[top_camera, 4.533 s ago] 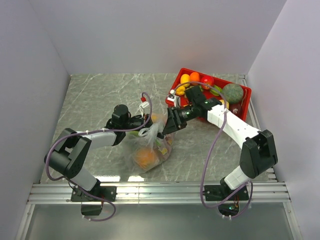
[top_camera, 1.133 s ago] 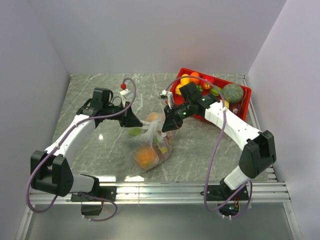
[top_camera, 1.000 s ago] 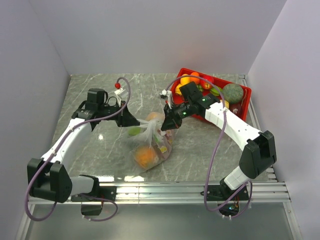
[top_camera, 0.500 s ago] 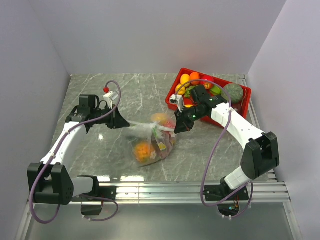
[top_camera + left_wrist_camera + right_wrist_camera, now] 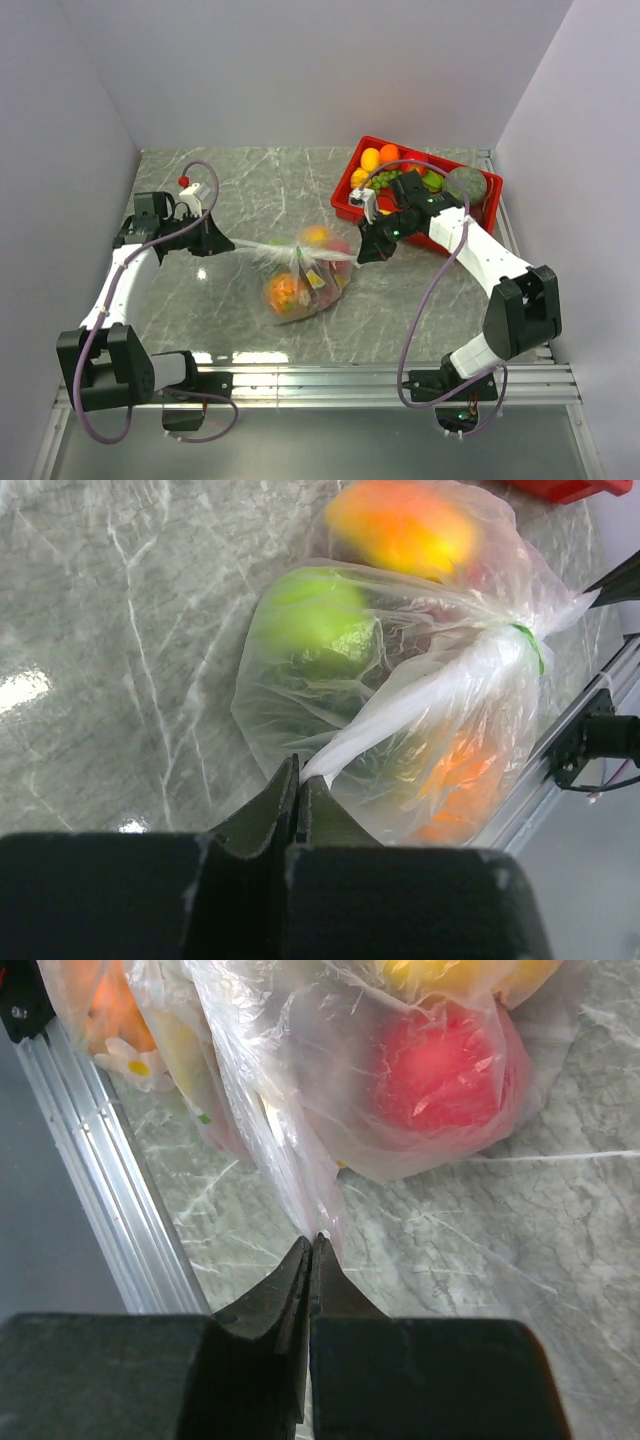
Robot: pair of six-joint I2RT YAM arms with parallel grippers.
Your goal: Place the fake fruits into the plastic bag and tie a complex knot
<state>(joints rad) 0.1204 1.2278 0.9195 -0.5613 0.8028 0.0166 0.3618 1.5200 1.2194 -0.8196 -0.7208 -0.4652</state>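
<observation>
The plastic bag (image 5: 300, 280) lies mid-table with fake fruits inside: an orange one (image 5: 283, 291), a red one (image 5: 440, 1070) and a green one (image 5: 315, 620). Its neck is bunched into a knot (image 5: 300, 254), and two tails stretch out taut to either side. My left gripper (image 5: 226, 245) is shut on the left tail, a whitish twisted strand (image 5: 400, 715) running to the knot (image 5: 512, 640). My right gripper (image 5: 360, 256) is shut on the right tail, thin film (image 5: 300, 1175) pinched at its tips. More fake fruits (image 5: 385, 156) sit in the red tray.
The red tray (image 5: 344, 187) stands at the back right, just behind my right arm, holding a grey-green melon (image 5: 465, 185) and other fruit. An aluminium rail (image 5: 320, 380) runs along the table's near edge. Side walls close in left and right.
My left gripper has drawn left and my right gripper right, each with its tail. The tails went from slack to taut, the neck tightened, and the bag slid toward the back.
</observation>
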